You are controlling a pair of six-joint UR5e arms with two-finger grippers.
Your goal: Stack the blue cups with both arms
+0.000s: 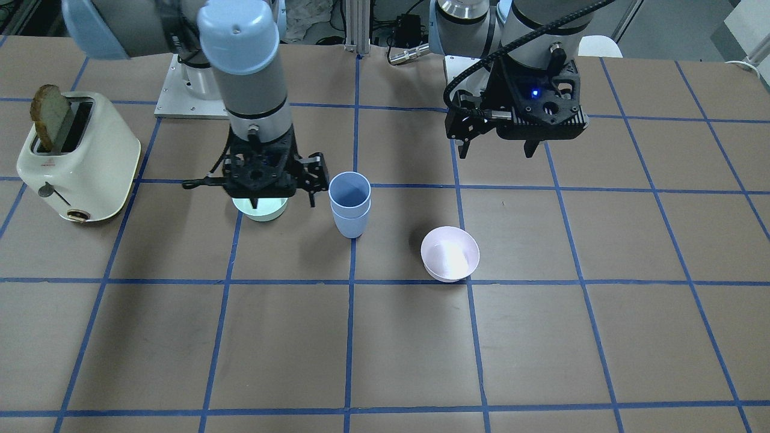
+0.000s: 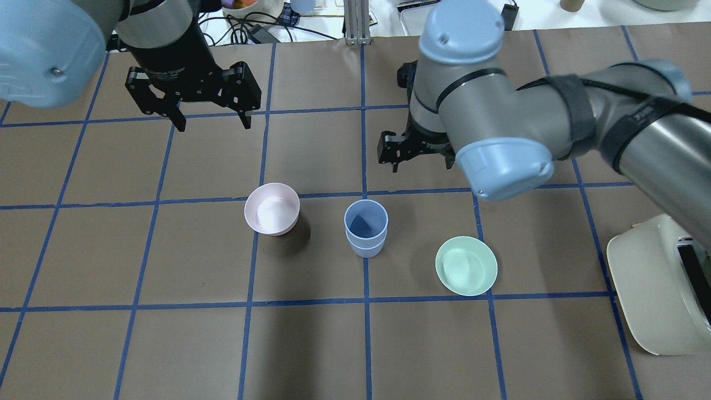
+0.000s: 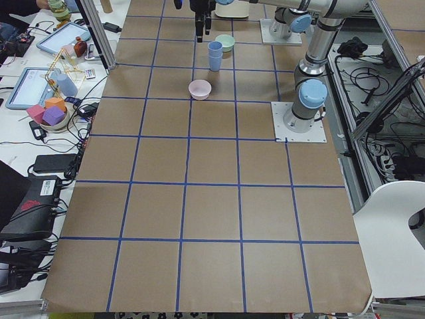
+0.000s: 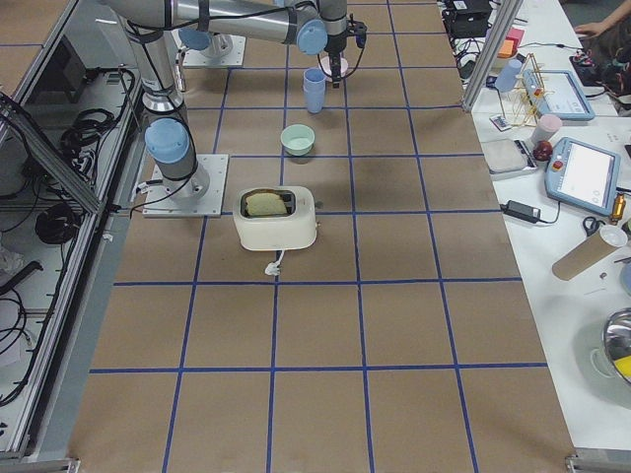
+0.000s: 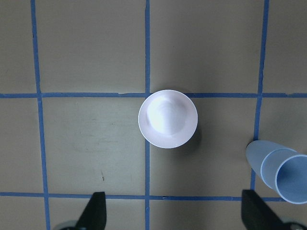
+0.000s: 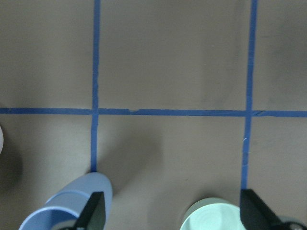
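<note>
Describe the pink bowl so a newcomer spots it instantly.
On the blue-gridded brown table, three vessels stand in a row. The pink bowl is the end one farthest from the cream toaster, beside the stacked blue cups. It is low, wide and pale pink, unlike the mint green bowl at the other end.

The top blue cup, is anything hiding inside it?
Nothing shows inside the top blue cup; its bare blue bottom is visible. It sits nested in the bottom blue cup, whose inside is covered.
</note>
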